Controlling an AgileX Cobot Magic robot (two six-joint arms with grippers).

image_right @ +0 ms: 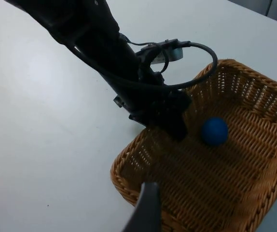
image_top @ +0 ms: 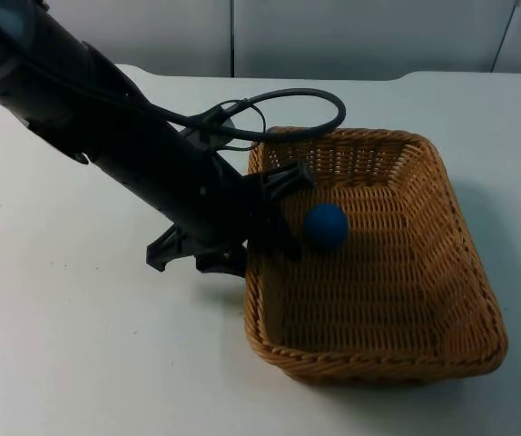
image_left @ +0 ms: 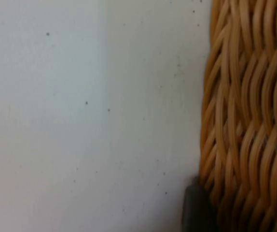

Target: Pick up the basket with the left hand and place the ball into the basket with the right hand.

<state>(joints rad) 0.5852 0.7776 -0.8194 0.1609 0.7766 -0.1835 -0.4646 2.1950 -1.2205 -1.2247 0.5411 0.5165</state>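
Resting on the white table (image_top: pixel 79 363), a woven basket (image_top: pixel 378 354) is seen toward four o'clock of the top view, its rim forming a rounded rectangle. A blue ball (image_top: pixel 325 225) lies inside the basket on the woven floor, near the wall that faces nine o'clock. The left arm is brought in from eleven o'clock and ends at that same wall, where the left tool (image_top: pixel 265 238) is set astride the rim: one finger is seen inside the basket just beside the ball, and the rest of the tool stays outside over the table. The rim is thus placed between the fingers at a narrow setting, but whether the wall is actually pinched cannot be told. The ball is not touched by the finger as far as can be judged; a small gap seems to be left.

In the left wrist view the outer weave of the basket (image_left: pixel 244 116) is shown close up against the bare table (image_left: pixel 80 116), with a dark fingertip (image_left: pixel 196 212) set right at the wicker.

In the right wrist view the basket (image_right: pixel 143 193), the ball (image_right: pixel 214 131) and the left tool (image_right: pixel 170 121) are looked down upon from above. The right tool is held high over the table, and its state cannot be told.
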